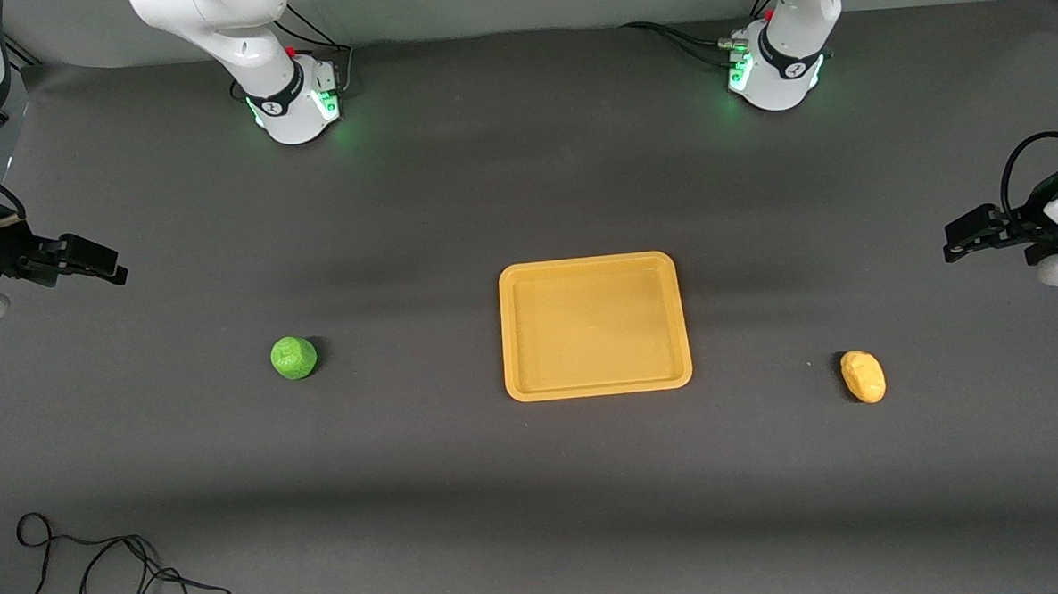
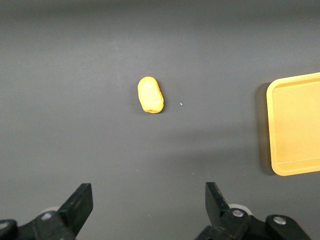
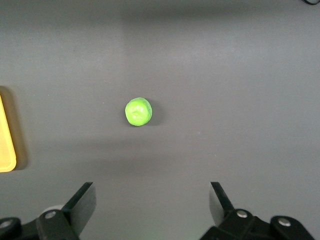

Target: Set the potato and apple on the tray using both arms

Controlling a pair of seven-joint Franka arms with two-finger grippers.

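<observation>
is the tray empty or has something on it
Empty: the tray shows bare; the apple and potato lie on the table.

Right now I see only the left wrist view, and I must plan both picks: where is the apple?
Observer: The apple lies on the table toward the right arm's end, apart from the tray.
Operator: Is the right gripper holding it?
Observer: No, it hangs open in the air and holds nothing.
Operator: I see only the tray's edge. Anything in it?
Observer: Nothing lies in it.
</observation>
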